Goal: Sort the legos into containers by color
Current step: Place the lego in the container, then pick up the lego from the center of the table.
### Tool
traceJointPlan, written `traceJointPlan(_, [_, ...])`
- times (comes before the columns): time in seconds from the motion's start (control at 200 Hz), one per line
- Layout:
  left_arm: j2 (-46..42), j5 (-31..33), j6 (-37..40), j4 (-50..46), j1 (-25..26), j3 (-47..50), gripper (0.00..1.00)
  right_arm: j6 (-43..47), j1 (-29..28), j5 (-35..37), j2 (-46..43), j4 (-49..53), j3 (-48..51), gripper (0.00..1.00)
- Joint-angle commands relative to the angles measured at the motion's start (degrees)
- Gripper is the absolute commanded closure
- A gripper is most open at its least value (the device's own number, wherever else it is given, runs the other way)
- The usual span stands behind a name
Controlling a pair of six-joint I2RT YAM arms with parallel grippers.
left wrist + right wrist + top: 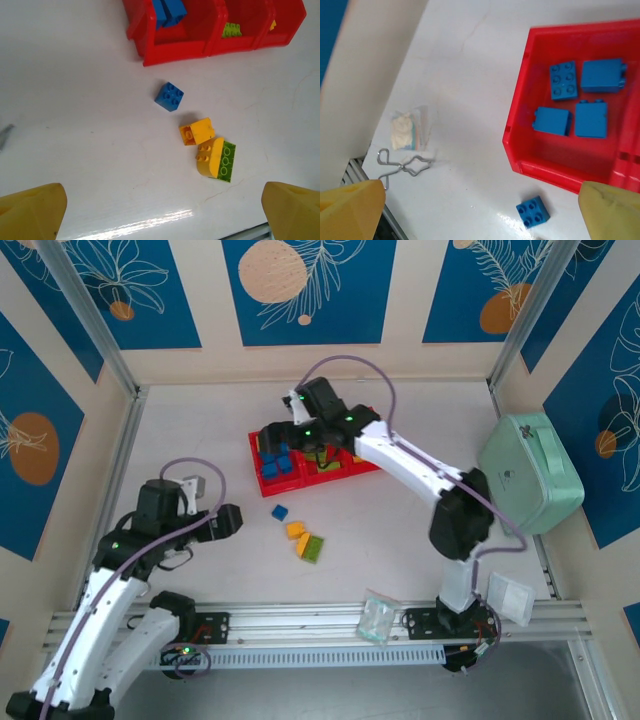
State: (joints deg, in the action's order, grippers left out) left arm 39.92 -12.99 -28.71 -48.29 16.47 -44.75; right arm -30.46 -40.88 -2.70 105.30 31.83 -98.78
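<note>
Four blue legos [564, 81] lie in the red tray [517, 115]; left tool [162, 212] and right tool [482, 210] (above it) hang open, empty. Next, probably: grasp the loose blue brick [169, 96].

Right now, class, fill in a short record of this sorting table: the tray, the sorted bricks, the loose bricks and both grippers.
Tray: red tray, three compartments
Sorted: four blue bricks in one end compartment
Loose: single blue brick, orange-yellow brick, yellow brick against green brick
Left gripper: open, left of the loose bricks
Right gripper: open, empty, over the tray's blue end
</note>
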Motion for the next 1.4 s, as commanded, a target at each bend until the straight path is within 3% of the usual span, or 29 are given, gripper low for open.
traceJointPlan(0.0, [2.69, -4.45, -4.51, 7.11, 1.35, 3.15, 0.01, 0.68, 0.42, 5.34, -7.12, -1.53, 7.69, 0.01])
traceJointPlan(0.285, [25.84, 7.82, -1.46, 9.35, 10.69, -5.46, 0.05, -1.3, 2.94, 14.02, -25.23, -0.7, 29.24, 0.01])
traceJointPlan(0.44, [37.61, 16.57, 6.55, 8.81, 15.96, -12.91, 0.09, -2.98, 7.06, 16.11, -35.44, 2.47, 39.04, 0.0])
traceJointPlan(0.825, [51.63, 13.68, 14.16, 14.44, 17.1, -17.5, 0.22, -8.94, 19.05, 11.75, -59.77, 1.44, 57.08, 0.0])
traceJointPlan(1.226, [64.31, 13.48, 15.95, 13.49, 17.89, -22.41, 0.4, -8.87, 24.06, 9.2, -62.37, 5.02, 59.17, 0.0])
traceJointPlan(1.396, [65.77, 12.76, 16.33, 14.19, 18.05, -22.22, 0.41, -9.1, 25.09, 9.03, -64.11, 5.72, 60.24, 0.0])
